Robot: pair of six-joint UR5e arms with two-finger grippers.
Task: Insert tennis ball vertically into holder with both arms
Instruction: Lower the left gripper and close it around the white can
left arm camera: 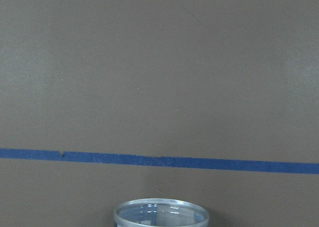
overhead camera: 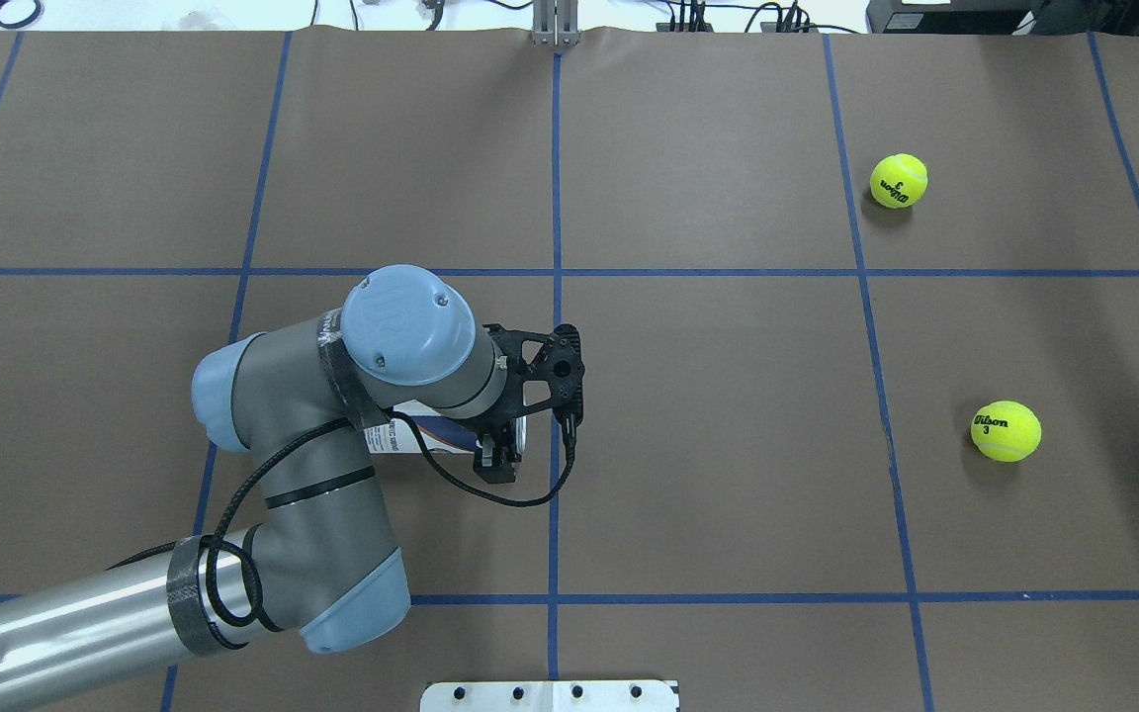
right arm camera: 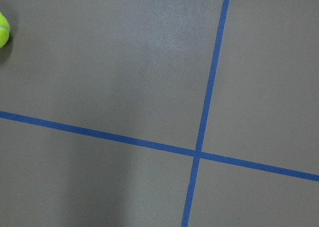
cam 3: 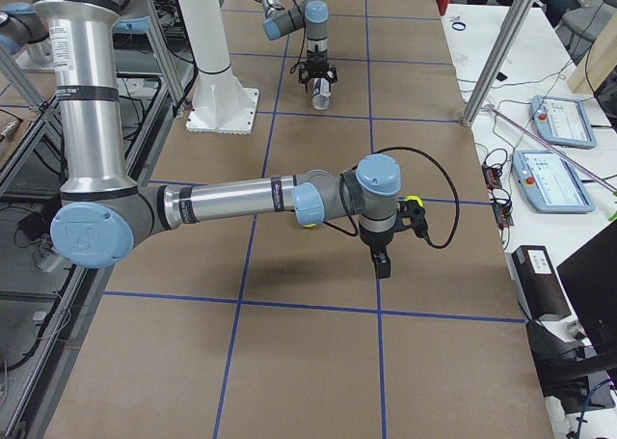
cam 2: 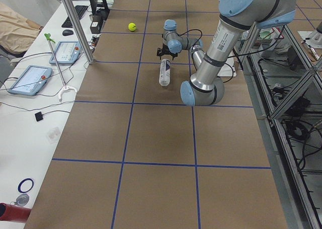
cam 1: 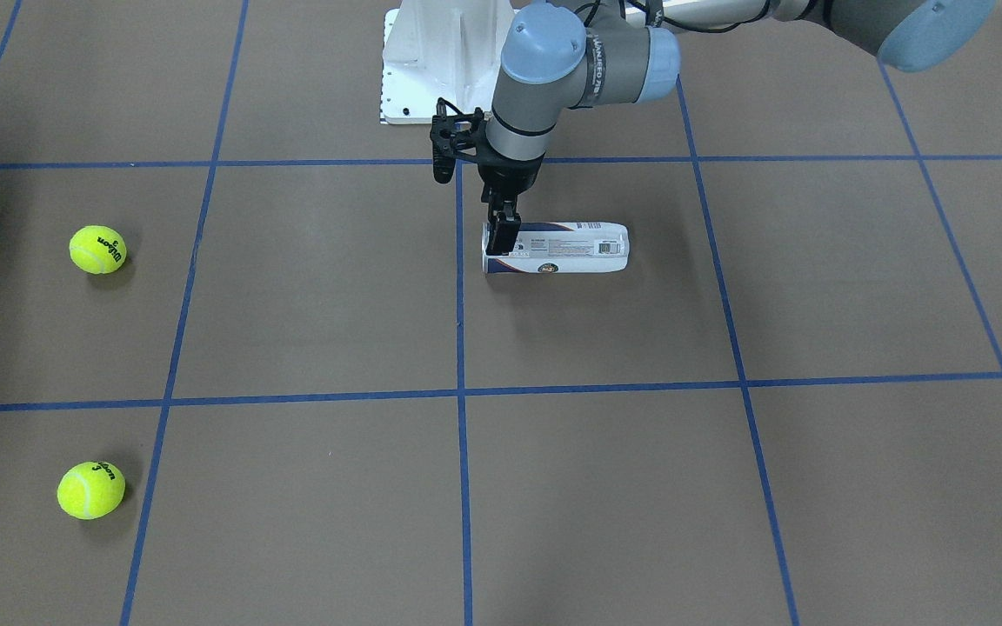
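Note:
The holder [cam 1: 566, 249] is a clear can with a white and navy label, lying on its side near the table's middle. Its open rim [left arm camera: 159, 214] shows at the bottom of the left wrist view. My left gripper [cam 1: 502, 236] hangs straight down at that open end, its black fingers [overhead camera: 496, 461] overlapping the mouth; they are open and do not grip it. Two yellow tennis balls [overhead camera: 899, 180] [overhead camera: 1006, 431] lie far off on the other side. My right gripper [cam 3: 382, 265] hovers over the table near one ball [right arm camera: 3, 30]; it is open.
The white pedestal base [cam 1: 444, 61] stands at the robot's edge behind the holder. Blue tape lines [overhead camera: 556, 297] divide the brown table into squares. A side bench with tablets [cam 3: 564, 121] and cables runs along the far edge.

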